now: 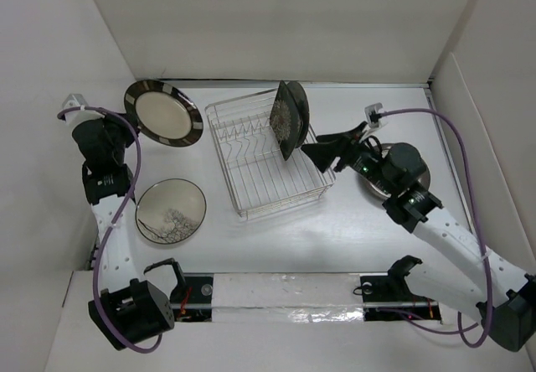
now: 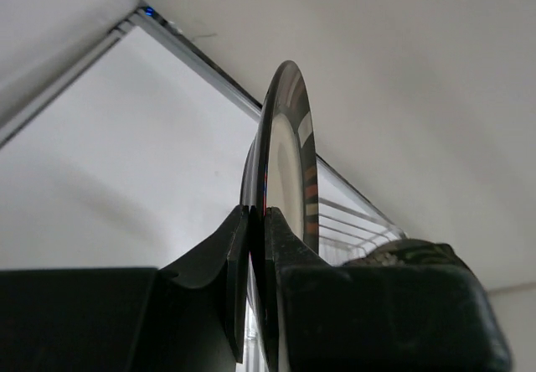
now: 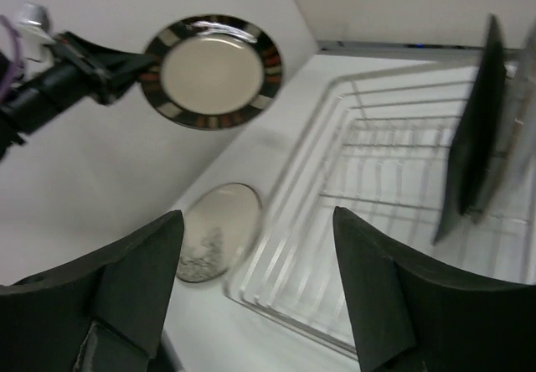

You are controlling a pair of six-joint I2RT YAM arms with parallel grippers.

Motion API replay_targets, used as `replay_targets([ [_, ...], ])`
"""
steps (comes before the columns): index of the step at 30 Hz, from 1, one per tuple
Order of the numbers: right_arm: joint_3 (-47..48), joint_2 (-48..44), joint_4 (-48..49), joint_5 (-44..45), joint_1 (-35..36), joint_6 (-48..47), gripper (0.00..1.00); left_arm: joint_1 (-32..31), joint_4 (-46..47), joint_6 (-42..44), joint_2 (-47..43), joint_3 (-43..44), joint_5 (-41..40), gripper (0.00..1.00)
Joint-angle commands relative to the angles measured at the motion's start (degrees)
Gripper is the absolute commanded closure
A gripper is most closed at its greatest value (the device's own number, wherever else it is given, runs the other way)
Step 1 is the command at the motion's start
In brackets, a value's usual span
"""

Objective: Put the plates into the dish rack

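Our left gripper (image 2: 258, 221) is clamped on the rim of the cream-centred plate (image 1: 163, 114), which hangs in the air left of the rack (image 1: 251, 179) — the carry step, we'd say. Two dark plates (image 1: 290, 119) stand upright at the rack's far end, and a patterned plate (image 1: 171, 211) lies on the table (image 1: 352, 246). Our right gripper (image 3: 255, 217) is spread apart and empty beside the rack. Next we'd swing the plate over, tip it edge-down and slot it between free prongs — gently.

Plates (image 1: 289, 119) upright in dish rack (image 1: 255, 171)

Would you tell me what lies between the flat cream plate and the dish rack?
Nothing: the top view shows bare table between the plate and the rack.
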Motion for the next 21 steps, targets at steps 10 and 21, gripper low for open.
replay_targets([
  [10, 18.0, 25.6, 11.8, -12.9, 1.5, 6.1, 0.04, -5.3, 12.9, -12.1, -12.7, 1.9, 14.7, 1.00],
  [21, 20.1, 39.1, 26.2, -24.8, 1.5, 13.6, 0.01, -7.7, 15.3, -15.6, -17.5, -1.7, 20.1, 1.00],
])
